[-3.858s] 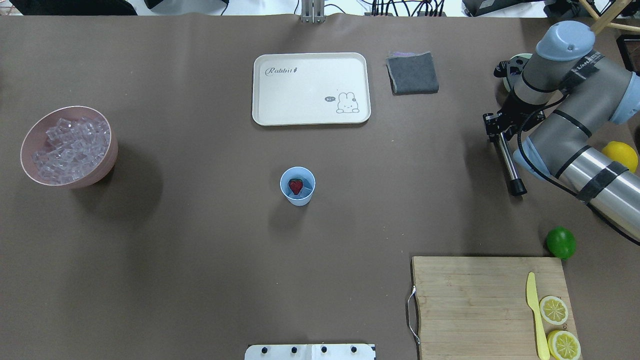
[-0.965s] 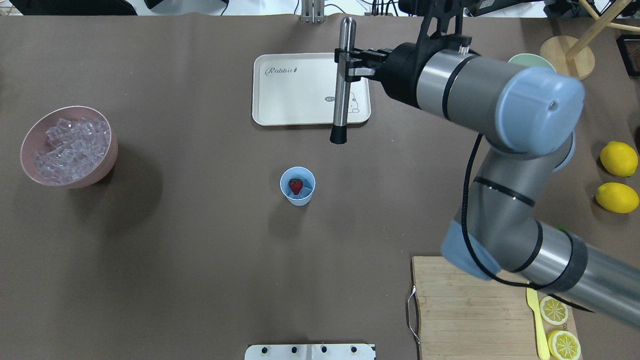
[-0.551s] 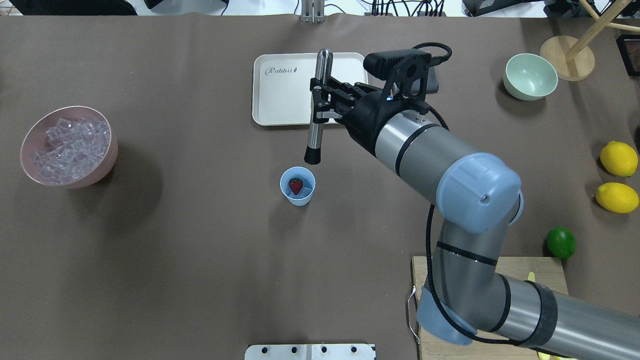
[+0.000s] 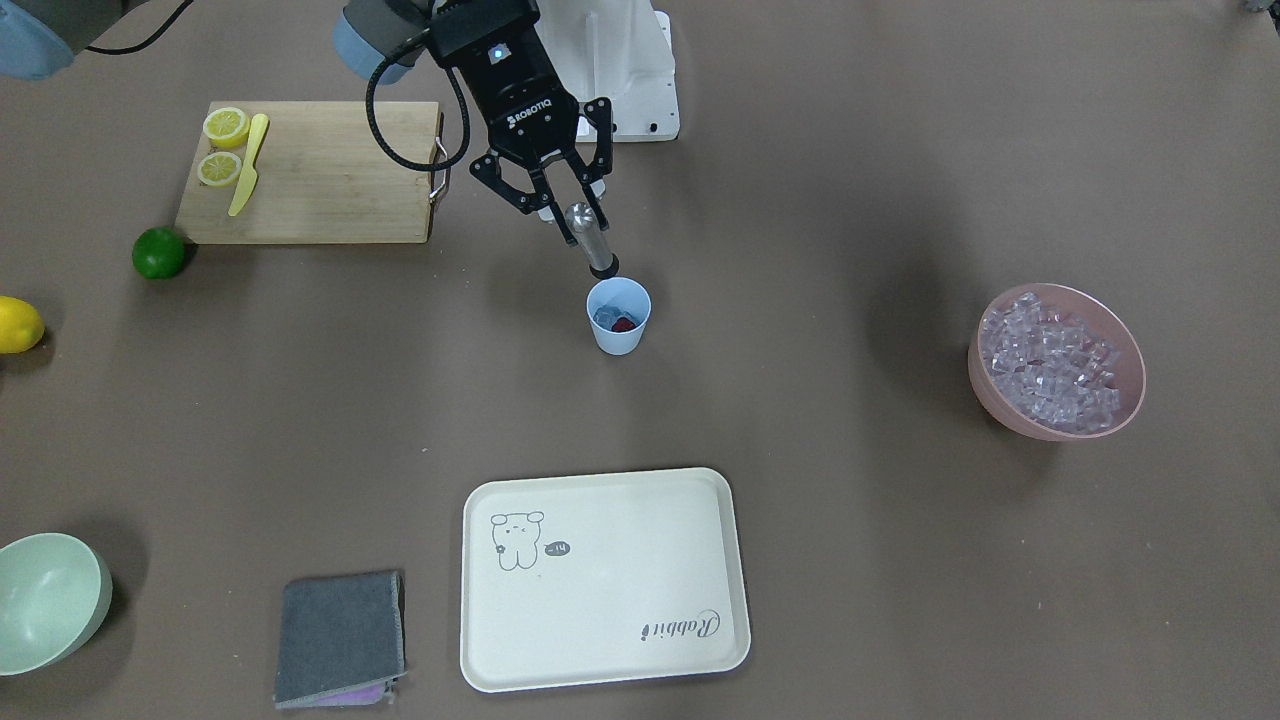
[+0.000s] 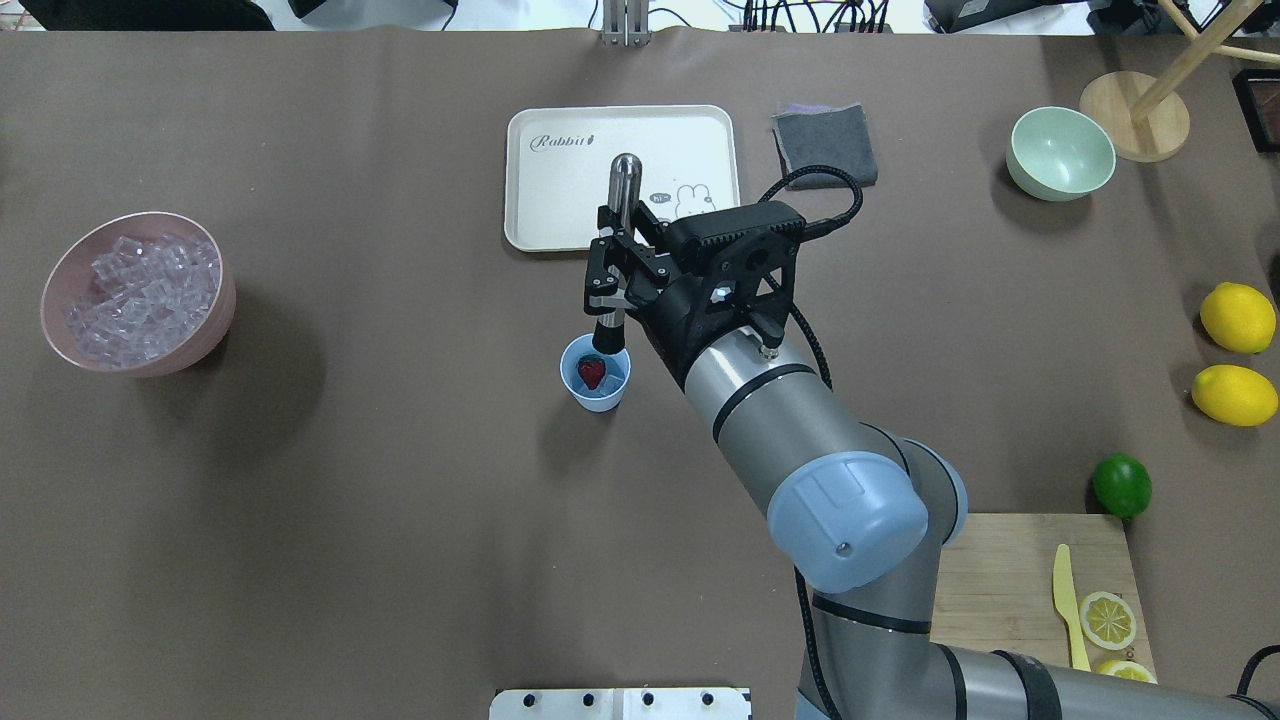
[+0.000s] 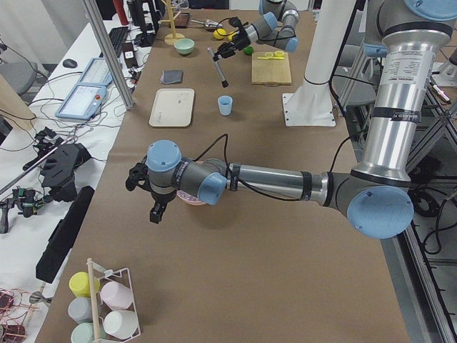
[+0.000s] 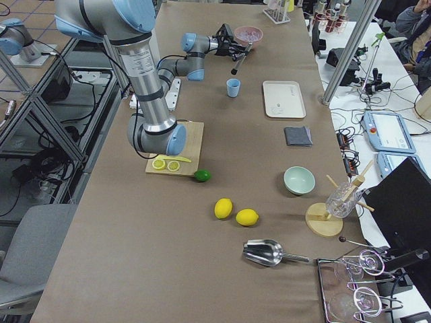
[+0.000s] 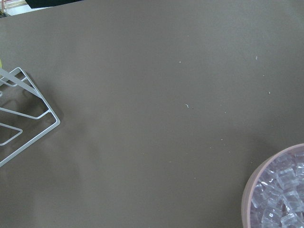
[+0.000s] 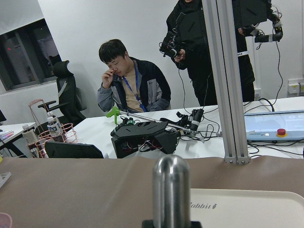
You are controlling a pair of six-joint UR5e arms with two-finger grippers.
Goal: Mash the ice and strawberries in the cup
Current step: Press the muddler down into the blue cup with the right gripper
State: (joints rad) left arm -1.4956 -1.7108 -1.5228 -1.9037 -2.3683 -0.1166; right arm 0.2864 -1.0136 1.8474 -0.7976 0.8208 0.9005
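A: Right gripper (image 5: pixel 607 287) first. State?
B: Clamped on the muddler (image 5: pixel 621 195), a steel rod with a black foot. It's pinched around mid-shaft, rounded end up, foot down, a bit tilted.
A: Foot in the cup (image 5: pixel 598 401)?
B: No. The side views show it hanging right over the cup's mouth with a gap between, not touching the rim.
A: Cup location?
B: Pale blue, upright, mid-worktop (image 5: pixel 350 520), on the robot's side of the cream tray (image 5: pixel 555 215). Inside there's one red strawberry (image 5: pixel 592 372) with a little ice (image 4: pixel 605 318) beside it.
A: More ice anywhere?
B: An ice heap (image 5: pixel 140 295) fills the pink bowl (image 5: pixel 224 315), well apart from the cup, out toward the robot's left end.
A: Left gripper (image 6: pixel 136 177)?
B: It's only in the side view, near the pink bowl. Can't tell if it's spread or closed. Its wrist camera shows bare worktop, the bowl's rim in one corner and a white wire rack (image 8: pixel 57 120) at the other side.
A: Clutter on the right?
B: Grey cloth (image 5: pixel 825 145) just beside the tray, mint-green bowl (image 5: pixel 1060 150) farther out, two lemons (image 5: pixel 1238 317) near the edge, a lime (image 5: pixel 1121 484) by the wooden cutting board (image 5: pixel 1000 580). On the board are a yellow knife (image 5: pixel 1067 600) and lemon halves (image 5: pixel 1109 620).
A: People?
B: Right wrist camera shows two beyond the worktop, one seated and one standing.
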